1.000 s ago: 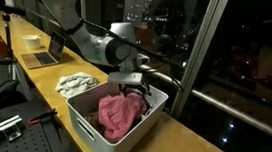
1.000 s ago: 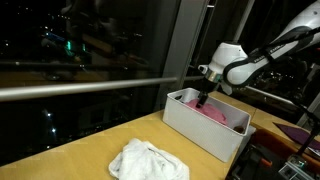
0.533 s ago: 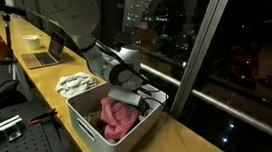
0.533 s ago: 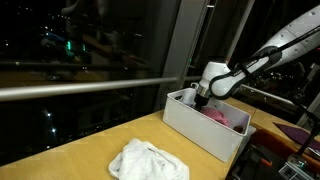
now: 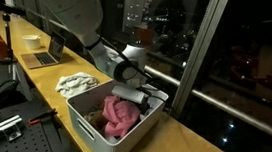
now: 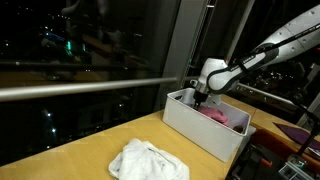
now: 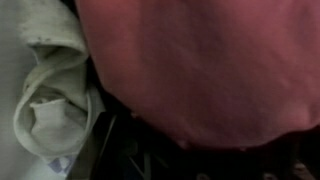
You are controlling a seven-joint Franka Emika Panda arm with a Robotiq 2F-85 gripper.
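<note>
Hangs with the hand (image 5: 131, 93) inside the bin (image 5: 84, 127), close upon the pink cloth (image 5: 118, 116). Cannot tell how far open.

Pincer (image 6: 203, 101) hangs inside white bin (image 6: 193, 130) beside pink cloth (image 6: 226, 116).

An exterior view looks down along the desk (image 5: 46, 80) at the tool (image 5: 130, 93). An exterior view, standing past the white cloth (image 6: 148, 160), faces the tool from slightly above. Both share the white bin (image 5: 91, 126) under the tool. The wrist view sits close above pink cloth (image 7: 200, 60).

Arm (image 5: 102, 51) angled down, end effector (image 5: 128, 94) fingers hidden.
</note>
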